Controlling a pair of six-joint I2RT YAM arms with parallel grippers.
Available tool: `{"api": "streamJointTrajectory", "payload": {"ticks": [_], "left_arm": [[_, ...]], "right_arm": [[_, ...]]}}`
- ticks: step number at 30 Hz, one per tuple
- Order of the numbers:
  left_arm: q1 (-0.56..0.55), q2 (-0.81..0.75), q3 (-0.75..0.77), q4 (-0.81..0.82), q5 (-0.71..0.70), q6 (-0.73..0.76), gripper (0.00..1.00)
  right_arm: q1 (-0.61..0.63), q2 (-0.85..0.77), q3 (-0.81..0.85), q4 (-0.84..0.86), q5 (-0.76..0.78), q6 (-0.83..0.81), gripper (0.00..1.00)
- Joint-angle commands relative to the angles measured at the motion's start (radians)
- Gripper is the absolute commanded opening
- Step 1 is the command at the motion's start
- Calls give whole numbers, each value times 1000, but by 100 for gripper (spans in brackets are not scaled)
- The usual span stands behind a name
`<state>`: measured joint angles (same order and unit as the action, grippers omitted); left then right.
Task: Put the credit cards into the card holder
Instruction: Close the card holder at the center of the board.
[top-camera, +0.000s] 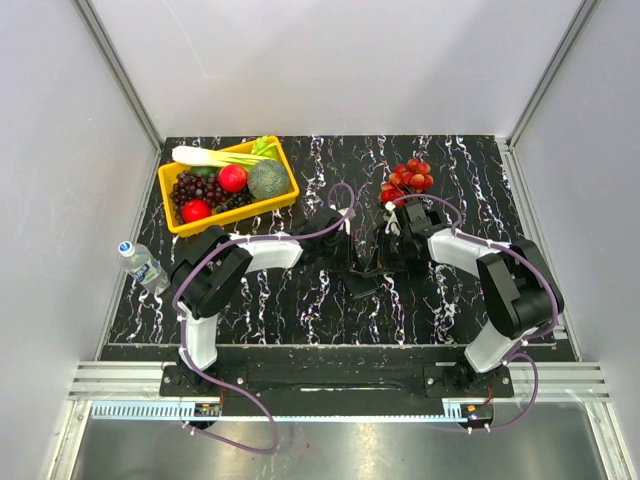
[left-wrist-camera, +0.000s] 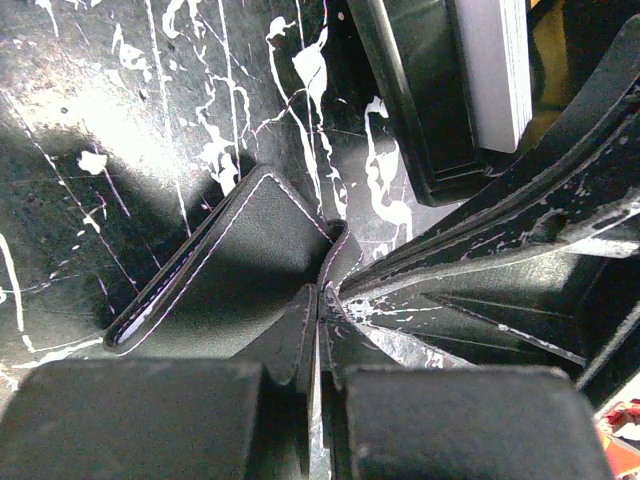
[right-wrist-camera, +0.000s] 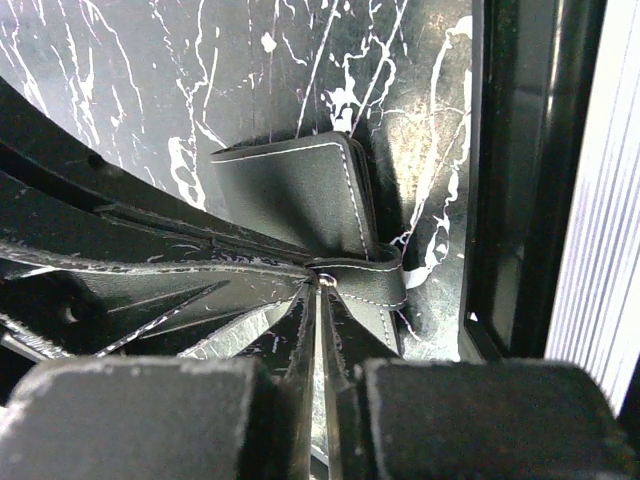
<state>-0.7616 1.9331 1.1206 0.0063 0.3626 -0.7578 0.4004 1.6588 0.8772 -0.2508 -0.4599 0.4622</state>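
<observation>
The card holder (left-wrist-camera: 230, 262) is a black wallet with pale stitching. It lies on the marbled mat (top-camera: 300, 300) between both arms, at mid-table (top-camera: 362, 283). My left gripper (left-wrist-camera: 318, 300) is shut on one edge of it. From the other side, my right gripper (right-wrist-camera: 322, 285) is pinched on its snap strap (right-wrist-camera: 372, 285), with the wallet body (right-wrist-camera: 300, 190) just beyond. The two grippers meet nose to nose (top-camera: 365, 262). A stack of thin pale cards (left-wrist-camera: 492, 62), apparently the credit cards, stands on edge in a black tray (left-wrist-camera: 420, 100).
The black tray (right-wrist-camera: 515, 170) sits right beside the wallet. A yellow basket (top-camera: 230, 185) of vegetables stands at the back left. Red grapes (top-camera: 407, 178) lie at the back centre. A water bottle (top-camera: 142, 264) lies at the mat's left edge.
</observation>
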Motion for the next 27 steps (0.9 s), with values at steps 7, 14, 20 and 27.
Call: {"api": "streamJointTrajectory", "payload": {"ticks": [7,14,20,27], "left_arm": [[-5,15,-33,41,-5,-8,0],[-5,-12,-53,69,-14,0,0],[-2,-42,-45,72,-28,12,9],[-4,-46,-62,80,-30,11,15]], "right_arm": [[26,32,28,50,47,32,6],[28,-14,17,54,75,36,6],[28,-14,19,51,102,46,6],[28,9,16,51,112,47,6]]}}
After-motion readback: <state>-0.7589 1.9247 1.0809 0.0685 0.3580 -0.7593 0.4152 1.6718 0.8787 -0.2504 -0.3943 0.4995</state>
